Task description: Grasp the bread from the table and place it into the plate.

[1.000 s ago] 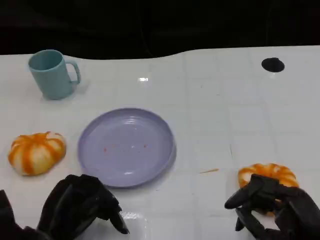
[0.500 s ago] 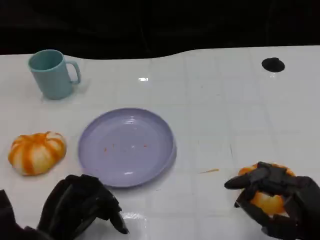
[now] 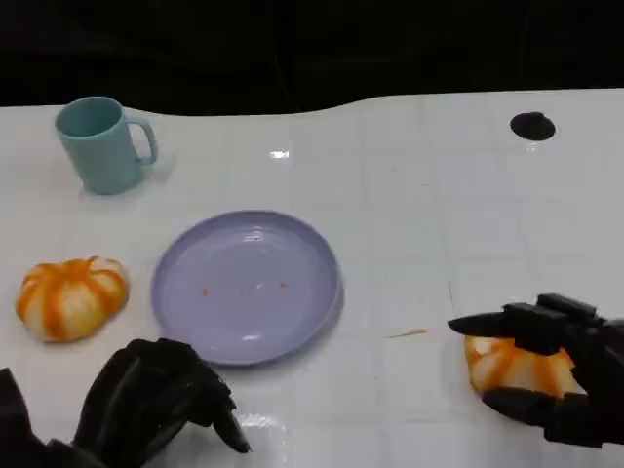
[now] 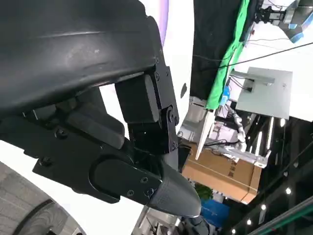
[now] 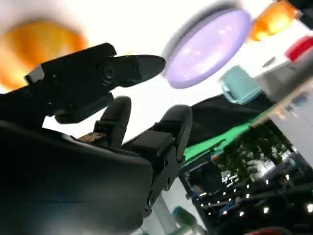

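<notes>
Open over the bread (image 3: 517,365) at the desk's (image 3: 429,224) near right, the right hand (image 3: 556,375) had stayed at about the same spot and was not gripping it, fingers above and below. The left hand (image 3: 156,400) stayed curled, empty, near the purple plate (image 3: 246,286), unchanged.

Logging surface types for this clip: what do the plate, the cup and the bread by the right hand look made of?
Plate: likely plastic, lilac, glossy with soft highlights. Cup: probably matte plastic, teal, evenly dull. Bread by the right hand: orange and white lobes with a smooth sheen, possibly a plastic or foam replica; cannot tell for sure.
</notes>
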Action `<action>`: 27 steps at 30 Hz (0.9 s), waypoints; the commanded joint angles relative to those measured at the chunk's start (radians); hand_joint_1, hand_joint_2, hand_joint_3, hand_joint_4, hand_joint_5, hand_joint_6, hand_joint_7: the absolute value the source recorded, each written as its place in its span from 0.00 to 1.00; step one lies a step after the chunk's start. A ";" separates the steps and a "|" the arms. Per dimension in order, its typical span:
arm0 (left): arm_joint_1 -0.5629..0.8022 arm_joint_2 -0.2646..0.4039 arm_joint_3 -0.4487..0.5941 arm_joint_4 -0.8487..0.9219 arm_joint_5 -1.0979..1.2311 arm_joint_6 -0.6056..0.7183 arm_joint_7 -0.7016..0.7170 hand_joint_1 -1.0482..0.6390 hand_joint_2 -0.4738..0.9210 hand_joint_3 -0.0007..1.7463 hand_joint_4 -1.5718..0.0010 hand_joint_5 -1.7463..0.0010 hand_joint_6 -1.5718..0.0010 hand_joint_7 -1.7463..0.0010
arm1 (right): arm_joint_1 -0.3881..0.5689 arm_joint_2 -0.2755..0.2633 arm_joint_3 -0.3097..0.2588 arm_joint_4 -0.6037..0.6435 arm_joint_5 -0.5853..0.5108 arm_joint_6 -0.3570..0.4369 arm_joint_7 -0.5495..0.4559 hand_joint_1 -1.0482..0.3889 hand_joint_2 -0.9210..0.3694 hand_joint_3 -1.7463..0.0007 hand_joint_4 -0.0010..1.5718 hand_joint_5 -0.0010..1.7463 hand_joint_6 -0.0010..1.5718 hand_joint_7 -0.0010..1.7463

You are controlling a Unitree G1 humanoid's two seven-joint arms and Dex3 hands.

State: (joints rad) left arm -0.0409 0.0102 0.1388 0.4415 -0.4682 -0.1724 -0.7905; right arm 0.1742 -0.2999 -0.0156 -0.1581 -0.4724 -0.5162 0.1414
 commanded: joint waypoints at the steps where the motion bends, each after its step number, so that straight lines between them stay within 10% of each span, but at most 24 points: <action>1: -0.008 0.015 0.007 0.012 0.010 -0.016 -0.001 0.01 0.95 0.00 0.00 0.68 0.00 0.87 | 0.029 -0.058 -0.012 -0.139 -0.115 0.107 0.031 0.41 0.05 0.95 0.06 0.34 0.27 0.05; 13: -0.004 0.017 0.008 0.006 0.006 -0.007 -0.004 0.01 0.95 0.00 0.00 0.68 0.00 0.87 | 0.093 -0.095 0.024 -0.401 -0.298 0.343 0.186 0.41 0.12 1.00 0.00 0.22 0.18 0.00; 27: -0.005 0.014 0.006 -0.006 0.003 0.017 0.007 0.01 0.94 0.00 0.00 0.68 0.00 0.87 | 0.030 -0.109 0.103 -0.306 -0.453 0.403 0.160 0.50 0.18 1.00 0.03 0.23 0.18 0.01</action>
State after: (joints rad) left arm -0.0453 0.0098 0.1414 0.4452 -0.4681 -0.1665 -0.7901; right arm 0.2234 -0.3901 0.0752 -0.4917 -0.9079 -0.1232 0.3139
